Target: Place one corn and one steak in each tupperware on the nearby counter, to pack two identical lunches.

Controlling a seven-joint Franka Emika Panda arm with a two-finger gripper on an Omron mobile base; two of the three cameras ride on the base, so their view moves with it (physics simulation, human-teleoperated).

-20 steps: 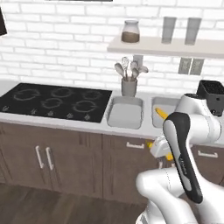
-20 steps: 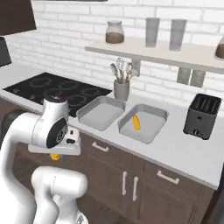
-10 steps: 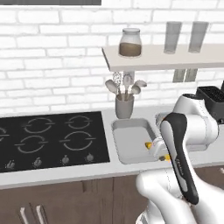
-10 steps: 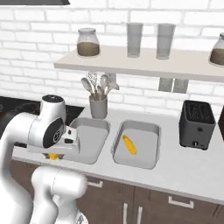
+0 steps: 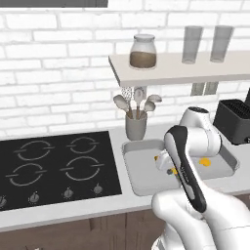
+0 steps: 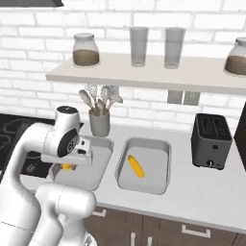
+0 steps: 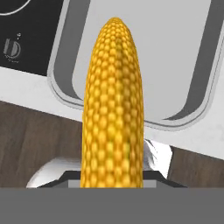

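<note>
Above the near rim of the left tupperware (image 7: 61,87), the tool (image 7: 113,177) pointing down, clamped on a corn cob (image 7: 113,105).

The arm's hand (image 6: 72,161) hangs over the near edge of the left tray (image 6: 98,166), with a bit of yellow corn (image 6: 67,167) showing under it. Just to its right sits the second tray (image 6: 161,178), holding another cob (image 6: 136,166). Behind the hand stands a grey cup of utensils (image 6: 99,122); a black toaster (image 6: 210,140) sits far right on the counter (image 6: 206,197).
</note>
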